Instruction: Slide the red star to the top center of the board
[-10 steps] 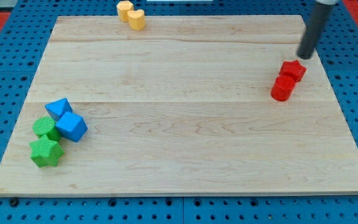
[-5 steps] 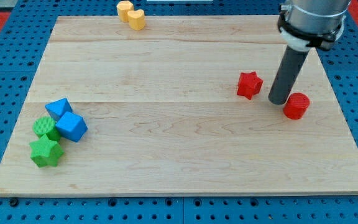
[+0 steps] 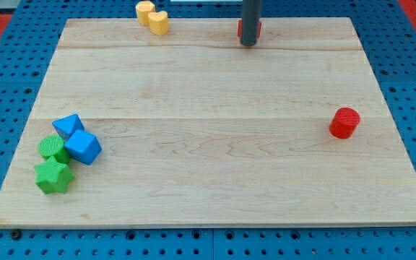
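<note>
The red star (image 3: 257, 28) sits near the board's top edge, a little right of centre, mostly hidden behind my rod. Only a sliver of red shows on either side of the rod. My tip (image 3: 248, 43) rests on the board just in front of the star, touching or nearly touching it. The wooden board (image 3: 208, 166) fills most of the view.
A red cylinder (image 3: 344, 123) stands at the right. Two yellow blocks (image 3: 152, 17) sit at the top edge, left of centre. At the lower left lie two blue blocks (image 3: 76, 137), a green cylinder (image 3: 52, 148) and a green star (image 3: 53, 176).
The red star has gone from the right middle up to the top edge near centre. My rod moved up and left with it. The red cylinder shifted a little to the right and toward the front.
</note>
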Controlling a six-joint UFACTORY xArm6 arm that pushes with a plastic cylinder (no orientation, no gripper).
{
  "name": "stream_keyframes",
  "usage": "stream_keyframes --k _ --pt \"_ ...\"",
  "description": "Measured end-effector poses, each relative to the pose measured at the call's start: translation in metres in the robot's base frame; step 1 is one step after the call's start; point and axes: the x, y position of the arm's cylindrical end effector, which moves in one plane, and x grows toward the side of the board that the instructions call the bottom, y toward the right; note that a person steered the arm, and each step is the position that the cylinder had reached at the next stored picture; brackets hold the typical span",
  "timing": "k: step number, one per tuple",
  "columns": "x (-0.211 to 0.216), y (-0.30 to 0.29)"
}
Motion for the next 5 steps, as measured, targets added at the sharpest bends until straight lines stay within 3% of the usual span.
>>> stream_keyframes --k 1,2,4,5 --pt "-0.013 0.011" --pt "-0.012 0.072" --pt "-0.065 -0.007" --pt "-0.065 -0.067"
